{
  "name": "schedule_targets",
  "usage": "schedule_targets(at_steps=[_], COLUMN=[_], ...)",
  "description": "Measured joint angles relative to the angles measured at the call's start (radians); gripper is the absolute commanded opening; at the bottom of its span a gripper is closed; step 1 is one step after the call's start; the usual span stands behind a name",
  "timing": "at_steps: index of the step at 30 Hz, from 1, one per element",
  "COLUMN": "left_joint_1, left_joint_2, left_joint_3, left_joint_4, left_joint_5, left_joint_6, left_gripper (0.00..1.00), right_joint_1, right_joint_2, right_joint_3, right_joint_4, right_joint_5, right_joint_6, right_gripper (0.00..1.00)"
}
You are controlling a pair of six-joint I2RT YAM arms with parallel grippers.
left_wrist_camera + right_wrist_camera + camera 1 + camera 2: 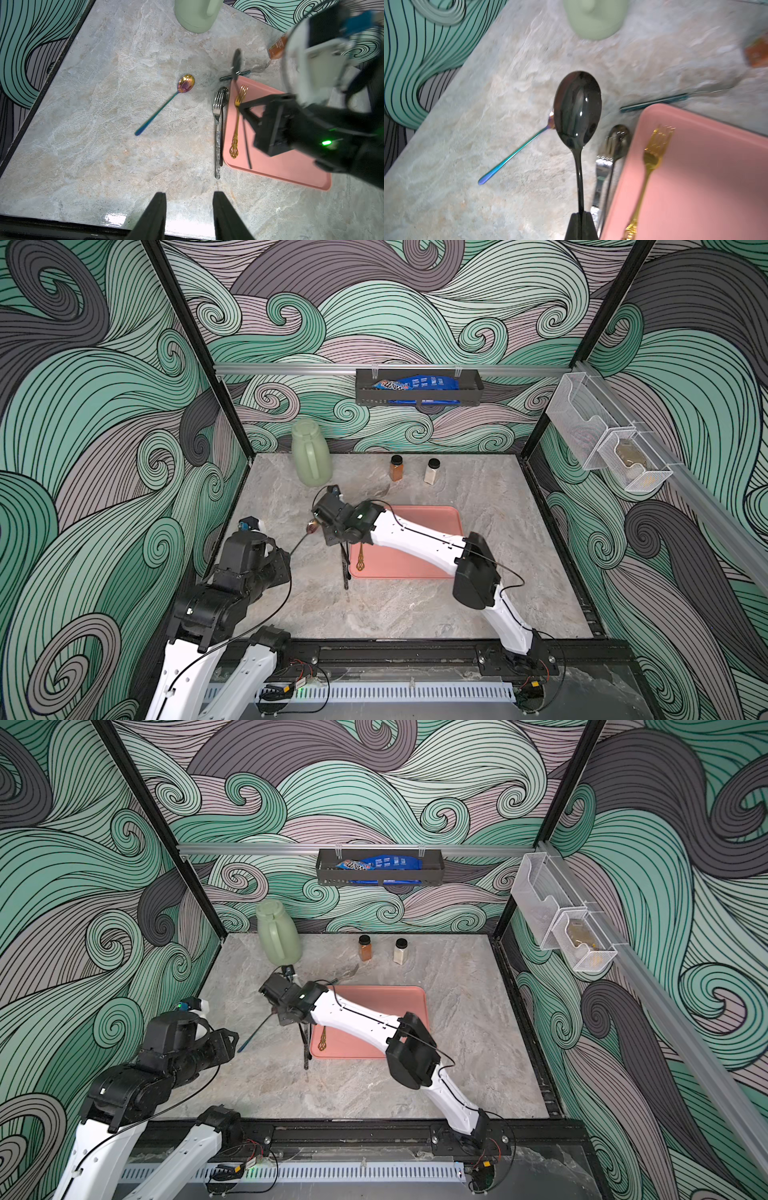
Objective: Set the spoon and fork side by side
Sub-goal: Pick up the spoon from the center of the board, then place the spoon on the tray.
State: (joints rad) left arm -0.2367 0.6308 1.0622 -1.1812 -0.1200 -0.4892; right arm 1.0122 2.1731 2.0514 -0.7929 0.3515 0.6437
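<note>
No lettering here can be made out.
The blue snack bag (428,382) in the wall basket (365,396) and the orange spice jar (277,46) both carry print, too blurred to read.

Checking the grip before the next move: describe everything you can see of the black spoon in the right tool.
The black spoon is glossy, metal by its look, with an oval bowl and a thin handle. The right tool is shut on the handle, with the bowl pointing away from it. The spoon seems to be held clear of the table, touching only the tool.
</note>
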Motion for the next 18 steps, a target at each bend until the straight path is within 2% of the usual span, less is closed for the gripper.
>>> schedule_targets(at_steps=[4,9,18], left_joint_1=[0.0,0.0,0.0], left_joint_2=[0.0,0.0,0.0], left_joint_3=[0.0,0.0,0.0], left_joint_4=[0.0,0.0,0.002], left_joint_5=[0.0,0.0,0.001], left_joint_6=[0.0,0.0,0.0], left_gripper=[0.41,0.41,0.41], right_joint_1=[-0.101,-0.181,-0.19], right_joint_2=[-0.116,-0.131,-0.106], right_joint_3=[-0.184,-0.349,-0.429], right_joint_4=[0.053,0.101,0.207], right_joint_5=[0.01,-0.022,-0.091], right_joint_6=[0.026,0.067,0.165], right_gripper=[0.0,0.0,0.0])
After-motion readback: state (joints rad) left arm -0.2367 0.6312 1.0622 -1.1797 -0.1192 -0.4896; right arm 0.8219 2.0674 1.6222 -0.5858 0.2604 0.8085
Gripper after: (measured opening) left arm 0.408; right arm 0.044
